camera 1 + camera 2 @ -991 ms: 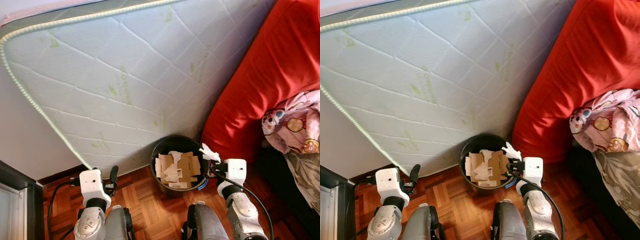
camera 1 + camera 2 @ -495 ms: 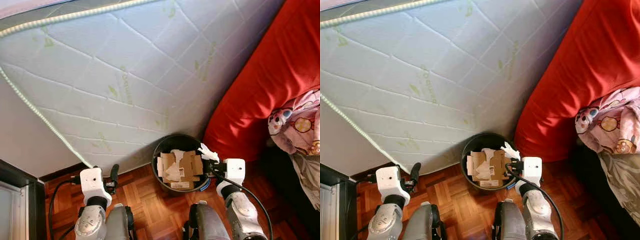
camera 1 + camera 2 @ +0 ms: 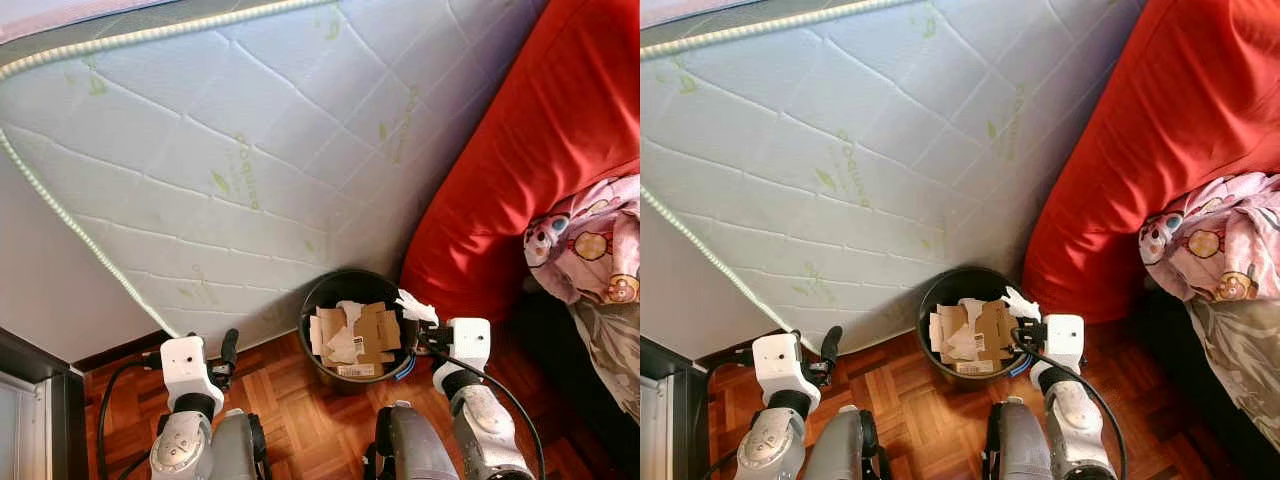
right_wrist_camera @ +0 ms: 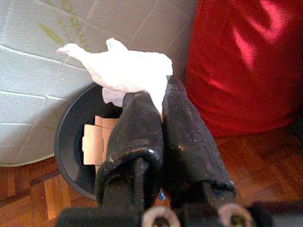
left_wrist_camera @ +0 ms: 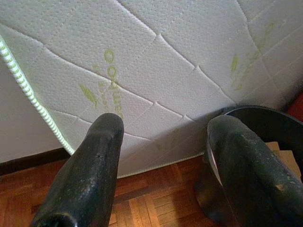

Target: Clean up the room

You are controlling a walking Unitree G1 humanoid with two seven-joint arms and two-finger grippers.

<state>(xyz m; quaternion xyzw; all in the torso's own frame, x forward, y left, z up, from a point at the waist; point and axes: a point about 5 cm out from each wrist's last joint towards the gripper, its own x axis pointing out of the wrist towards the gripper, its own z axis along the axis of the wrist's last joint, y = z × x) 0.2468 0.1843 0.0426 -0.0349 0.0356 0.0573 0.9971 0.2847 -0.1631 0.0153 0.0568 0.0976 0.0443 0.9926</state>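
A black round bin (image 3: 318, 305) stands on the parquet floor against a leaning mattress, filled with cardboard pieces (image 3: 362, 333) and paper. My right gripper (image 3: 428, 330) is shut on a crumpled white tissue (image 3: 416, 306), held just above the bin's right rim; in the right wrist view the tissue (image 4: 124, 71) sticks out past the closed fingers (image 4: 184, 137). My left gripper (image 3: 228, 352) is open and holds nothing, low over the floor to the left of the bin; the left wrist view has its fingers (image 5: 90, 175) spread, with the bin (image 5: 265, 120) beside one.
A white quilted mattress (image 3: 250, 150) leans against the wall behind the bin. A red cushion or sofa back (image 3: 530, 170) rises on the right, with a pink patterned blanket (image 3: 590, 250) beside it. Parquet floor (image 3: 310, 420) lies in front.
The view has shifted slightly as the camera moved. Both grippers keep their places; the right one still holds the tissue by the bin's rim.
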